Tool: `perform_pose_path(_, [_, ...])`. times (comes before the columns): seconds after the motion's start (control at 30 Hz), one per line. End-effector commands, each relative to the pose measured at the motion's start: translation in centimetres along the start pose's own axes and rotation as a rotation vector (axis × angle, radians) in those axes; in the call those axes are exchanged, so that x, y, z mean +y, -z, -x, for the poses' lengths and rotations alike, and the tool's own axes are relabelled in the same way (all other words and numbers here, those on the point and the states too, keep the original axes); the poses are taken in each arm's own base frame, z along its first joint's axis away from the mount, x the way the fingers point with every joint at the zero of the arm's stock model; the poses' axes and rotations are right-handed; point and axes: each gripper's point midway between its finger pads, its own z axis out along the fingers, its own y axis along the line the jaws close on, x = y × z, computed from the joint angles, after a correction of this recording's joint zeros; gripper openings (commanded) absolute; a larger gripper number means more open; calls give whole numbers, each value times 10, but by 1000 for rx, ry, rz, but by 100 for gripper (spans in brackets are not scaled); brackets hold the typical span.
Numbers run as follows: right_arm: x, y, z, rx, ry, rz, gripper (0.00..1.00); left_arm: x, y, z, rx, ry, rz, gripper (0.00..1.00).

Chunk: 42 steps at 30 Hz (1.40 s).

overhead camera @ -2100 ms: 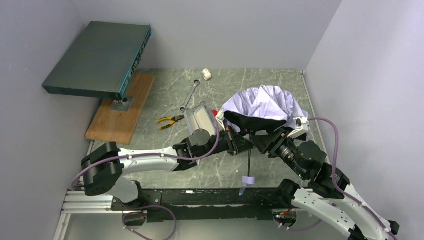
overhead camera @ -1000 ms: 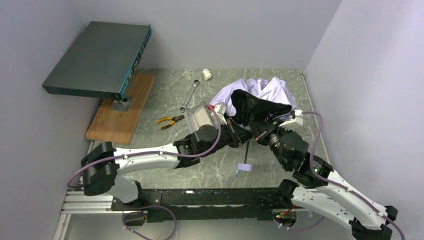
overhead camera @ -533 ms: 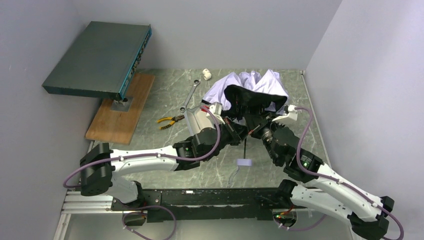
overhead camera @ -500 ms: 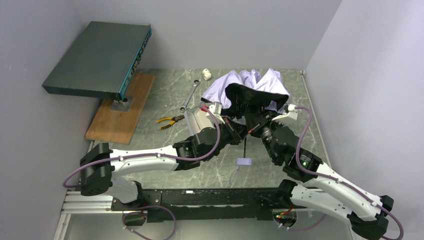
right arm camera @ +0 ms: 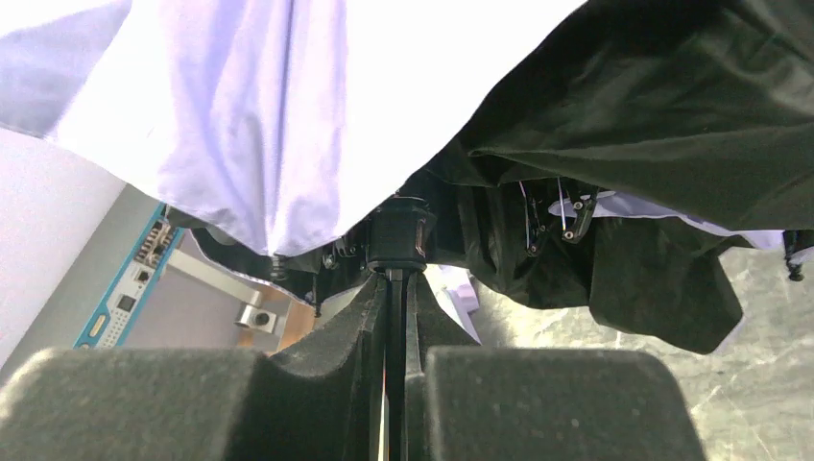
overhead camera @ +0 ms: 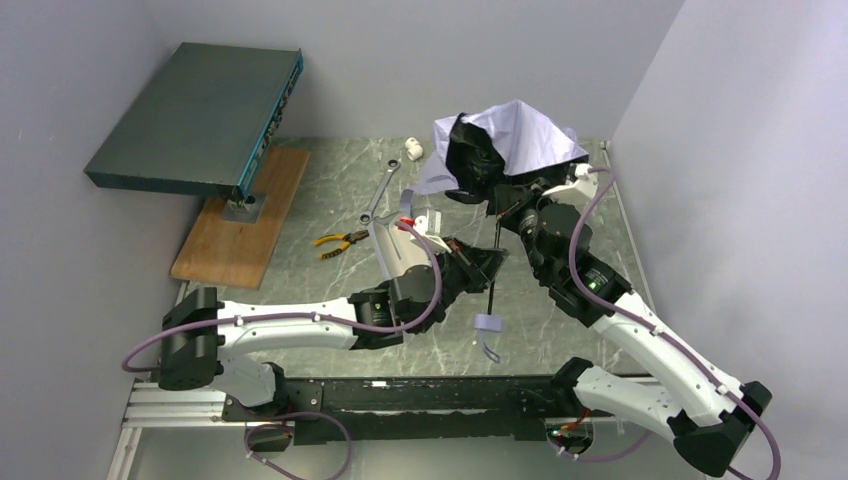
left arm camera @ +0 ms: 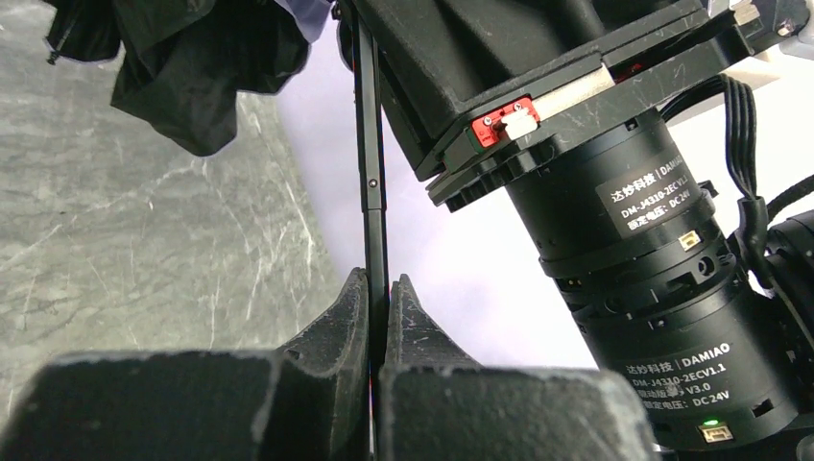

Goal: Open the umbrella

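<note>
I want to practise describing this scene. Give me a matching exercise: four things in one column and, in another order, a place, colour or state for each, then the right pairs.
Things
1. pliers
2. wrench
3. umbrella canopy
4. left gripper

Descriptions
A. shut on the umbrella shaft
B. held up, fabric slack
C. yellow handles, right of the wooden board
D. grey metal, near the small white object

Pairs: 1-C, 2-D, 3-B, 4-A

Both arms (overhead camera: 290,322) have white links (overhead camera: 660,350), black joints (overhead camera: 187,340) and purple cables (overhead camera: 571,235) (one motor (left arm camera: 662,288) reads DAMIAO).
</note>
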Motion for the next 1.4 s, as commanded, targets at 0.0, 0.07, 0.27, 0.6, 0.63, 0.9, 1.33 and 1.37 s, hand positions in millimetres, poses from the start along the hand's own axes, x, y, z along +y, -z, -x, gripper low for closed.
perform_pose_path(0.0, [8,-30,102,-353,-136,-69,11,-106,117,-108,529,19,-419,0])
perform_pose_path(0.07, [10,-35,104,-356,-122,-64,12,-106,118,-106,520,19,-417,0])
perform_pose_path(0.27, [6,-65,118,-377,-63,-100,21,-111,128,-111,529,26,-424,0])
perform_pose_path(0.6, [-12,-114,120,-285,-66,-96,34,-105,138,-112,519,9,-385,0])
perform_pose_path(0.63, [-11,-112,118,-283,-61,-76,36,-105,138,-110,512,8,-386,0])
perform_pose_path(0.9, [-1,-107,98,-194,-47,14,34,-100,133,-110,493,-33,-357,0])
perform_pose_path(1.33, [41,-58,58,52,-39,307,43,-81,122,-88,406,-148,-256,0])
perform_pose_path(1.37, [46,-46,53,84,-36,347,50,-79,120,-83,395,-165,-243,0])
